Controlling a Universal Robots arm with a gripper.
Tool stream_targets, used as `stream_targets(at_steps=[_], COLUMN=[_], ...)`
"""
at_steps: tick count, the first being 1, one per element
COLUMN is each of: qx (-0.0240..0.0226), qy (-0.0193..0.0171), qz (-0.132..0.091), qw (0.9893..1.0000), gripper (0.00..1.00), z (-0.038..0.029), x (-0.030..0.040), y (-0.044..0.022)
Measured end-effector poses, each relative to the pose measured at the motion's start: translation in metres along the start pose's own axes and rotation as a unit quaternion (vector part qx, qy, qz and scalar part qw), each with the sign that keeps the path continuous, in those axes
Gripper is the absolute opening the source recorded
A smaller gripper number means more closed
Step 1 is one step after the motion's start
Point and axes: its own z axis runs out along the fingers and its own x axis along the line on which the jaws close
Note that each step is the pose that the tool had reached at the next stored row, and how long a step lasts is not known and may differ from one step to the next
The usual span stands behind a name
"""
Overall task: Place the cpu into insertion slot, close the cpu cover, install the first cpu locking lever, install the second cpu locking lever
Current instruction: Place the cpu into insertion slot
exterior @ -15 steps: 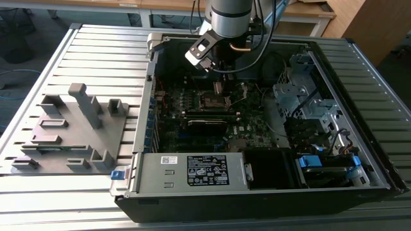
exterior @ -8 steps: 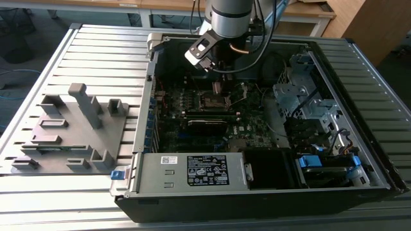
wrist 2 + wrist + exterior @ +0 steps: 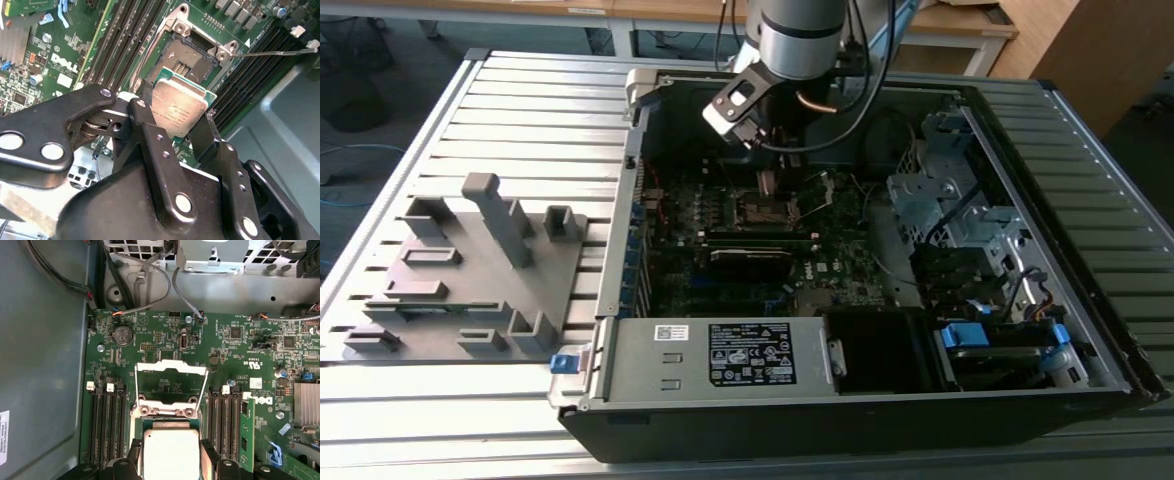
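The jaws are closed on the chip (image 3: 180,102), with one black finger (image 3: 145,107) pressed to each of two opposite edges. The gripper (image 3: 176,116) carries the chip, pale face towards the camera, just above the open socket (image 3: 192,57), and the chip is not seated. In the exterior view this work sits in the upper middle of the frame, under the arm (image 3: 794,40) and inside the computer case (image 3: 1067,105).

The main risk, as I judge it, is a crooked landing. In the second wrist view the chip looks tilted and a little turned against the socket's square outline. If it goes down that way, one corner would meet the fine contacts first and bend them. The hold is only on thin edges, so a small slip could drop the chip onto those contacts.

The cover (image 3: 172,367) is swung back beyond the socket and stands apart from the chip. A thin lever (image 3: 272,51) juts from a socket corner. The fingers stand outside the chip's edges, so they could catch the socket's metal rim. The memory slots (image 3: 105,425) close on both sides leave little room.
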Motion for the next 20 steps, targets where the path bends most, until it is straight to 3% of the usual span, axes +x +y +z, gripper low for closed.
stream_targets(at_steps=[20], qx=[0.0000], qy=[0.0002], qz=[0.000], qw=[1.0000], gripper=[0.54], z=[0.0175], x=[-0.0002], y=[-0.0055])
